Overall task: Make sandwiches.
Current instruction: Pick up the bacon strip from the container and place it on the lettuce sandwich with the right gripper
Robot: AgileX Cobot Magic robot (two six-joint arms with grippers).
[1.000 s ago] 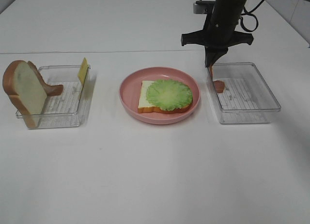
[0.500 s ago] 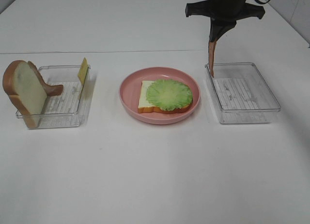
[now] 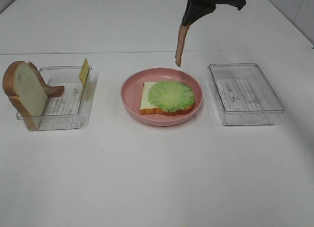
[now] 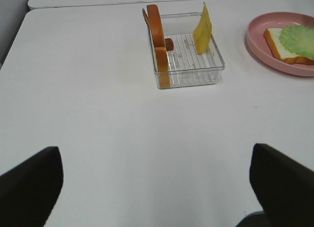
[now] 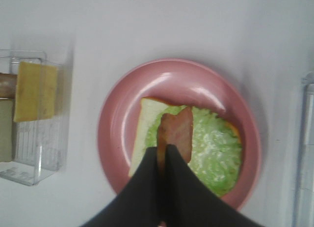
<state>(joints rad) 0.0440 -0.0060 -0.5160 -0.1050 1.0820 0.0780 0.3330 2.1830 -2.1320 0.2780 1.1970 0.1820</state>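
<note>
1. I am watching the right gripper (image 3: 186,21) hanging above the far side of the round pink plate (image 3: 128,97), its black fingers (image 5: 142,183) pinched tight on the top end of a reddish-brown bacon strip (image 3: 180,45).
2. The strip is dangling straight down, its lower tip over the plate's far rim. In the right wrist view it is covering part of the lettuce.
3. On the plate, a square white bread slice with brown crust (image 3: 147,103) is lying flat, with a ruffled green lettuce leaf (image 3: 171,96) on top.
4. Right of the plate, a clear rectangular plastic tray (image 3: 248,94) is sitting, apart from the strip.
5. Left of the plate, a second clear tray (image 3: 64,116) is holding another crusted bread slice (image 3: 22,92) standing on edge at the end farthest from the plate. A thin yellow cheese slice (image 3: 84,72) is leaning on the wall nearest the plate, and a second brown strip (image 3: 54,91) is lying between them.
6. The left gripper (image 4: 154,153) is hovering over the white table (image 4: 98,114), well apart from the plate, its fingers spread wide and holding nothing.
</note>
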